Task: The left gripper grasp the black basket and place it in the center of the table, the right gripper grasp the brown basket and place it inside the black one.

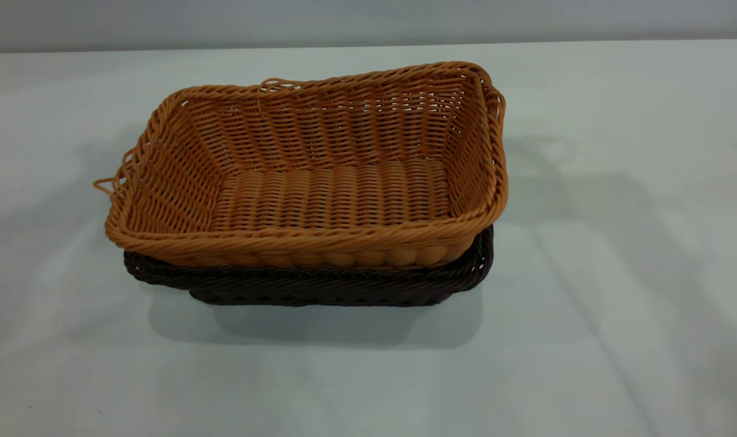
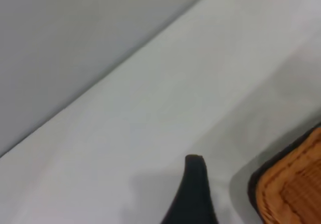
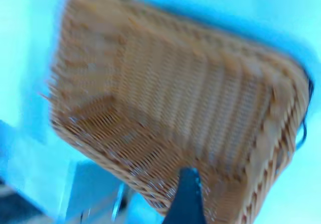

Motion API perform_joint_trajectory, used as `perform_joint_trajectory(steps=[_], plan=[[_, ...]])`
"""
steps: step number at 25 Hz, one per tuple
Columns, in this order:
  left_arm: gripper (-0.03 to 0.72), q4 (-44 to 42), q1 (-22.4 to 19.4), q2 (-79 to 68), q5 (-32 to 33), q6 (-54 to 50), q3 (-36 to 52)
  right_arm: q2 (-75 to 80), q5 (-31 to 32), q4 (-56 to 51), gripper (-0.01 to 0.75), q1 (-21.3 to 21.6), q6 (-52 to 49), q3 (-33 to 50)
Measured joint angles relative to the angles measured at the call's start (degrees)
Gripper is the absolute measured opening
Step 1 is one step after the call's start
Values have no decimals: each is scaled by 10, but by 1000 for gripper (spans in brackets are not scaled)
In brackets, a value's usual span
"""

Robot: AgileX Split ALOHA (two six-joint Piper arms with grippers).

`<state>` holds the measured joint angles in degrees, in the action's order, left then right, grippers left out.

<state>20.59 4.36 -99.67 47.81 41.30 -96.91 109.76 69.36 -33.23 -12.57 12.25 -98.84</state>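
Note:
The brown basket [image 1: 320,176] sits nested inside the black basket [image 1: 320,288] at the middle of the table [image 1: 617,273]. Only the black basket's rim and lower wall show under it. Neither gripper appears in the exterior view. In the left wrist view my left gripper [image 2: 241,194] hangs above bare table, apart from a corner of the brown basket [image 2: 296,189] and the black basket's rim [image 2: 253,184]. It is open and empty, and one finger [image 2: 193,194] shows. In the right wrist view my right gripper [image 3: 225,199] is open above the brown basket [image 3: 175,98], holding nothing.
A pale wall [image 1: 368,21] runs behind the table's far edge. Shadows of the arms fall on the table to the right and left of the baskets.

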Motion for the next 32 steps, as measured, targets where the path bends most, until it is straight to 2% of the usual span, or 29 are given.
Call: perform_joint_trajectory(steps=[7, 12, 15, 26, 32], plan=[[575, -56, 0, 108, 114, -113, 0, -146, 17, -2, 583, 0, 6, -9], [575, -95, 0, 177, 135, -198, 0, -246, 24, -2, 583, 0, 8, -8], [575, -115, 0, 212, 180, -235, 0, -311, 25, -4, 583, 0, 8, 14], [575, -165, 0, 309, 190, -305, 22, -543, 28, -5, 583, 0, 14, 235], [575, -165, 0, 403, 190, -341, 161, -693, 29, -5, 583, 0, 14, 377]])
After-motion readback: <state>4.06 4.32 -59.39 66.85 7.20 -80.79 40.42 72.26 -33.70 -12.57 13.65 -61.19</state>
